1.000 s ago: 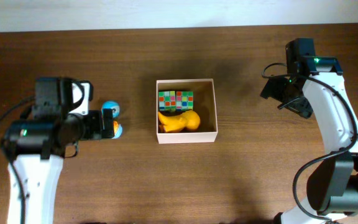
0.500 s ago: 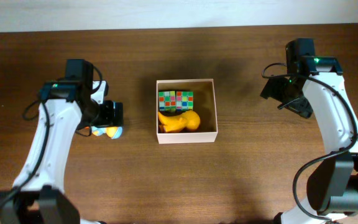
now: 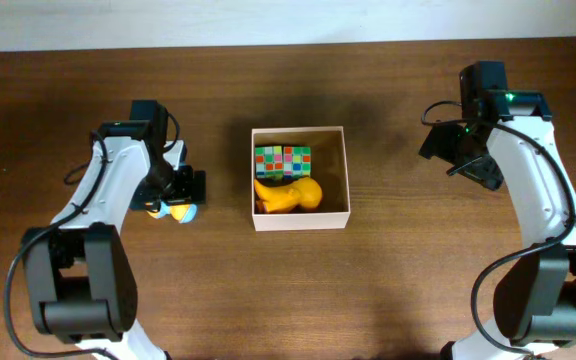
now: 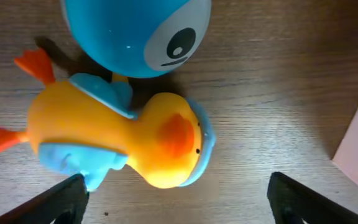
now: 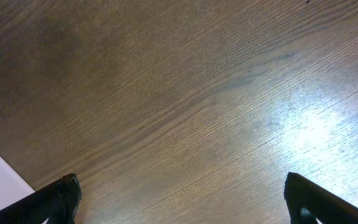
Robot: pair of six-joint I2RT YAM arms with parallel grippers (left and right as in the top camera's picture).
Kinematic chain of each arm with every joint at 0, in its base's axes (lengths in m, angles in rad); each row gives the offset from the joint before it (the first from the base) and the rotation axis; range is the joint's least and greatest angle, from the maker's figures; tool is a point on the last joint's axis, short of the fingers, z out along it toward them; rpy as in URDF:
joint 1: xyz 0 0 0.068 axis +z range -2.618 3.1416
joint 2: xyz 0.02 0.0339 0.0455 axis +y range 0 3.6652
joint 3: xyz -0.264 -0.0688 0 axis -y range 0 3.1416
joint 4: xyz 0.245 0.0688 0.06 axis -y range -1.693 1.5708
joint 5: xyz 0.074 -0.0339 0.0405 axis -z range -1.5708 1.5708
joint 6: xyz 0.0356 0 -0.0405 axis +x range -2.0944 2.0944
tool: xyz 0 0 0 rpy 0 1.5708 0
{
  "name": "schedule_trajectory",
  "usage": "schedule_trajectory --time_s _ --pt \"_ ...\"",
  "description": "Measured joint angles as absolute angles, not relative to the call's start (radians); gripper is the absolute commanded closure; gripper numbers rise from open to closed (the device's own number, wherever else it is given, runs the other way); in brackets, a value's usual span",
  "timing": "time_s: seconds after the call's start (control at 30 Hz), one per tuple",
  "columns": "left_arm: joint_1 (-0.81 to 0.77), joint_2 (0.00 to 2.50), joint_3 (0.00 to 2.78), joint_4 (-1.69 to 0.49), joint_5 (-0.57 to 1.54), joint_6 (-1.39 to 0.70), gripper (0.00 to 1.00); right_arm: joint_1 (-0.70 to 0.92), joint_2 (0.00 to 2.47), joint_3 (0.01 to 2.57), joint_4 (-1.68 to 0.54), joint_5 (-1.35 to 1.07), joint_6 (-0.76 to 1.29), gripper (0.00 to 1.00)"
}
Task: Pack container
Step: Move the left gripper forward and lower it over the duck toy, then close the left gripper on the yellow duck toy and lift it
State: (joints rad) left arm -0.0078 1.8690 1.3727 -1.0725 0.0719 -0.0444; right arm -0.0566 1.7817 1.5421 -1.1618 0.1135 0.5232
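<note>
Over the last half second the left arm has folded in over the loose toys. The left gripper (image 4: 176, 182) now hangs just above them, its fingers (image 4: 61, 199) spread wide with nothing between them. Just ahead of the fingertips lies the orange-yellow plastic duck with a blue cap (image 4: 120, 140), on its back on the brown wooden table (image 4: 260, 81). The duck's long axis runs nearly along the line from finger to finger, and its capped head points toward the container. A glossy blue ball with a painted eye (image 4: 135, 31) sits just beside it, seemingly touching.

Closing from here would, I judge, catch the duck end to end, whereas a wrist turn would take it across the narrower body. The square white-walled cardboard container (image 3: 298, 224) sits near, beyond the head. It already holds a multi-coloured chequered cube (image 3: 283, 160) and a yellow rubber toy (image 3: 288, 196). The right gripper (image 5: 180, 182) is well apart on the container's far side, also wide open and empty, so the left arm is the nearer.
</note>
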Motion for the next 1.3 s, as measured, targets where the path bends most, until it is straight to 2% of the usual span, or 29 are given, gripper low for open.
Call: schedule_trajectory --time_s 0.17,0.3,0.43,0.47,0.57,0.6,0.63,0.8,1.13,1.27,1.3 --pt "-0.008 1.891 1.373 -1.077 0.051 -0.045 0.07 -0.057 1.782 1.542 -1.161 0.113 0.523 0.01" --pt "-0.008 1.893 1.373 -1.077 0.017 -0.044 0.11 -0.057 1.782 1.542 -1.162 0.113 0.523 0.01" --pt "-0.008 1.893 1.373 -1.077 -0.001 -0.042 0.3 -0.057 1.782 1.542 -1.161 0.113 0.523 0.01" --pt "-0.008 1.893 1.373 -1.077 -0.002 -0.04 0.32 -0.057 1.782 1.542 -1.161 0.113 0.523 0.01" --pt "-0.008 1.893 1.373 -1.079 -0.012 -0.041 0.3 -0.057 1.782 1.542 -1.161 0.113 0.523 0.01" --pt "-0.008 1.893 1.373 -1.079 -0.012 -0.041 0.24 -0.057 1.782 1.542 -1.161 0.113 0.523 0.01" --pt "-0.008 1.893 1.373 -1.079 -0.012 -0.041 0.23 -0.057 1.782 1.542 -1.161 0.113 0.523 0.02" --pt "-0.008 1.893 1.373 -1.076 -0.012 -0.041 0.19 -0.057 1.782 1.542 -1.161 0.113 0.523 0.01" --pt "-0.008 1.893 1.297 -0.981 -0.017 -0.041 0.17 -0.057 1.782 1.542 -1.161 0.113 0.523 0.01" --pt "-0.008 1.893 1.258 -0.954 -0.015 -0.042 0.21 -0.057 1.782 1.542 -1.161 0.113 0.523 0.01" --pt "-0.008 1.893 1.254 -0.951 -0.014 -0.042 0.31 -0.057 1.782 1.542 -1.162 0.113 0.523 0.01"
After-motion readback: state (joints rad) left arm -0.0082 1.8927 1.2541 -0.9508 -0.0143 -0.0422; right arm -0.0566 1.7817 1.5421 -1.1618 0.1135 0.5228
